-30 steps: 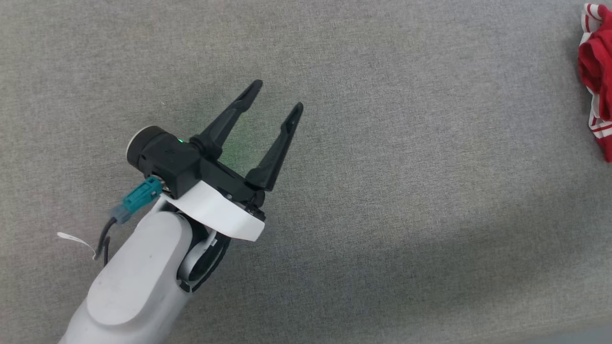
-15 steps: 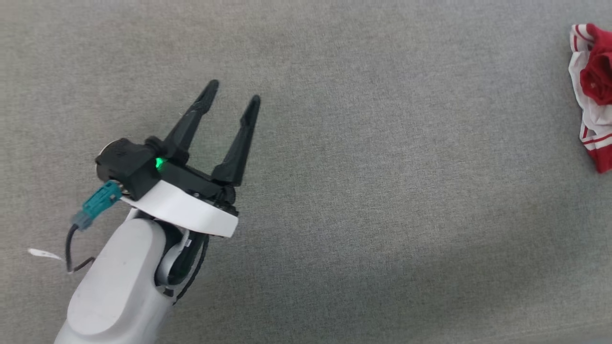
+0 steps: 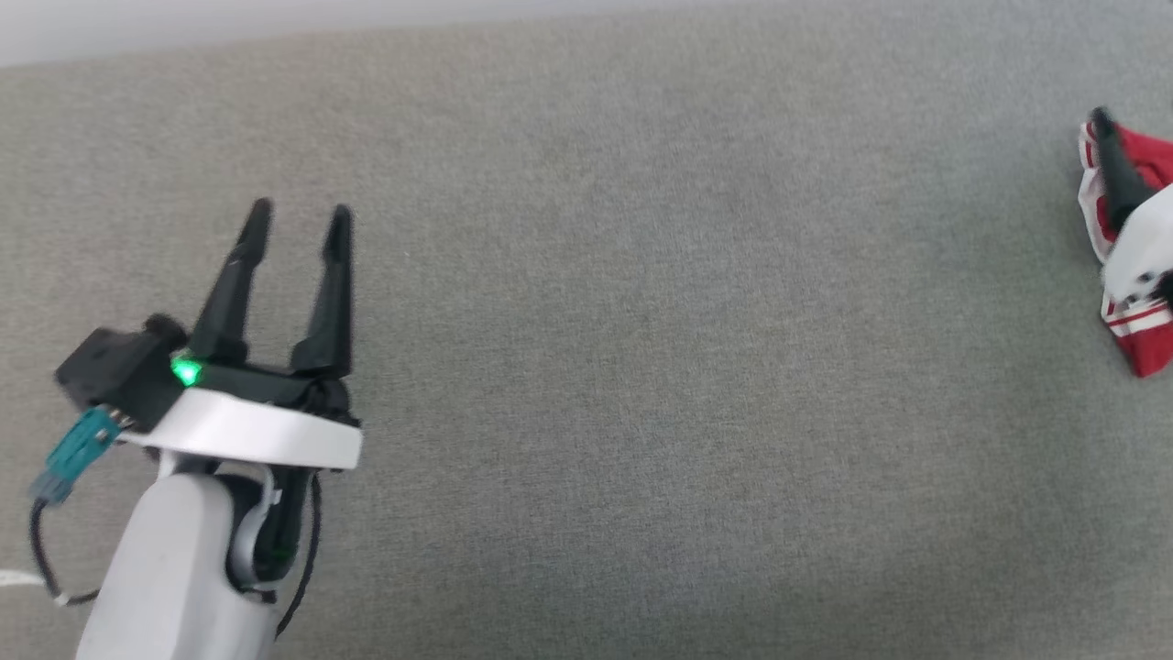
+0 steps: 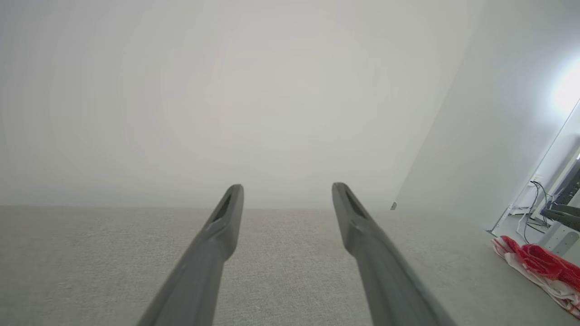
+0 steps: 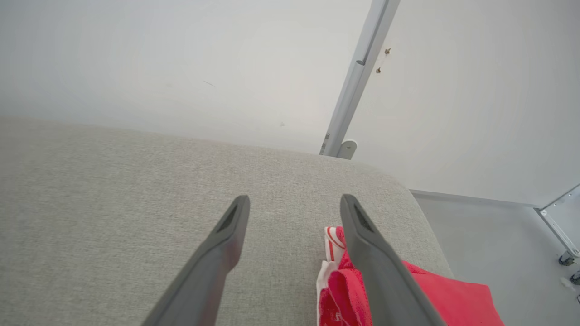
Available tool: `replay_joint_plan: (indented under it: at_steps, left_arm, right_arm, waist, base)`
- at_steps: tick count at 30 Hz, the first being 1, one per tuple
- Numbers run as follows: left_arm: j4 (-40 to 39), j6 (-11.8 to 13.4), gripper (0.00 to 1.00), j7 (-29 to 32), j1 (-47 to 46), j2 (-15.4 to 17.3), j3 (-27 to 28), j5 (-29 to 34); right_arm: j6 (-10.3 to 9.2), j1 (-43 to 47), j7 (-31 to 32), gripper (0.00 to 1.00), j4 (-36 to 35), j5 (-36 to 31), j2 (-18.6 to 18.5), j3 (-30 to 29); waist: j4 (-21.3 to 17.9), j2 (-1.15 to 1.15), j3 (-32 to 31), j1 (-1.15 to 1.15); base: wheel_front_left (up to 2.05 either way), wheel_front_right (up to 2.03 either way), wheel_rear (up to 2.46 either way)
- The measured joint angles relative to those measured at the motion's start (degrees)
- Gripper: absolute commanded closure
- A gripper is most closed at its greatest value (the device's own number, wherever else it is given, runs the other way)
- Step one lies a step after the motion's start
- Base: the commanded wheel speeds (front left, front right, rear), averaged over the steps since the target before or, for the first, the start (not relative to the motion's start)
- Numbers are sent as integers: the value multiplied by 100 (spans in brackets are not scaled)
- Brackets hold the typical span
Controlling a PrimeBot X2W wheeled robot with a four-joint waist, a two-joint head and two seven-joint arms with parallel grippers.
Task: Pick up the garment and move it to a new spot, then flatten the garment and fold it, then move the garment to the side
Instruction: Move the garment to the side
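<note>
Head view: both claws spread, garment far right

Near left: my left gripper [image 3: 300,211], fingers apart, above the grey cushion [image 3: 641,367]. Far right edge: the garment [image 3: 1145,348], bunched, red with white trim. My right gripper [image 5: 294,200] is released, one finger over its folds; contact unclear.

1. A grey fabric-covered bench [image 3: 641,367] spreads across the head view.
2. A pale wall [image 5: 181,54] rises behind it, at 12 o'clock in the right wrist view.
3. A slim metal post [image 5: 358,77] leans along that wall toward 1 o'clock.
4. Dark cables [image 4: 529,217] trail at 3 o'clock, left wrist view.
</note>
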Motion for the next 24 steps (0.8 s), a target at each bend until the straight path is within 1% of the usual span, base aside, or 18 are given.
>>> replay_joint_plan:
  at_steps: [1, 2, 3, 5, 7, 9, 15, 18, 24]
  left_arm:
    - [-38, 0, 0, 0, 75, -44, 120, 34]
    - [-75, 0, 0, 0, 203, -118, 375, 109]
    - [-75, 0, 0, -1, 268, -126, 486, 145]
    - [-68, 0, 0, -1, 416, -177, 659, 188]
    - [-75, 0, 0, 0, 582, -254, 793, 359]
    - [-98, 0, 0, -1, 750, -319, 926, 434]
    - [-156, 0, 0, 0, 1217, -450, 1230, 647]
    - [-193, 0, 0, -1, 1391, -520, 1414, 650]
    - [-310, 0, 0, 0, 1814, -628, 1657, 733]
  right_arm:
    - [0, 89, -111, 0, -69, 59, 46, 48]
    - [0, 257, -333, 0, -230, 145, 99, 154]
    - [0, 333, -432, 0, -292, 199, 130, 188]
    - [0, 509, -637, 0, -443, 254, 224, 279]
    - [0, 696, -838, 0, -592, 271, 309, 343]
    - [0, 881, -977, 0, -719, 252, 342, 387]
    - [0, 1502, -1192, 0, -1136, 127, 524, 330]
    - [0, 1831, -1214, 0, -1400, 13, 635, 236]
    - [0, 2616, -1227, 0, -2038, -205, 873, -175]
  waist:
    - [20, 0, -53, 0]
    - [62, 0, -157, 0]
    - [79, 0, -207, 0]
    - [113, 0, -312, 0]
    - [143, 0, -420, 0]
    - [171, 0, -528, 0]
    - [239, 0, -825, 0]
    - [238, 0, -949, 0]
    - [224, 0, -1163, 0]
  base:
    - [0, 0, 0]
    - [0, 0, 0]
    - [0, 0, 0]
    - [0, 0, 0]
    - [0, 0, 0]
    - [0, 0, 0]
    - [0, 0, 0]
    - [0, 0, 0]
    - [0, 0, 0]
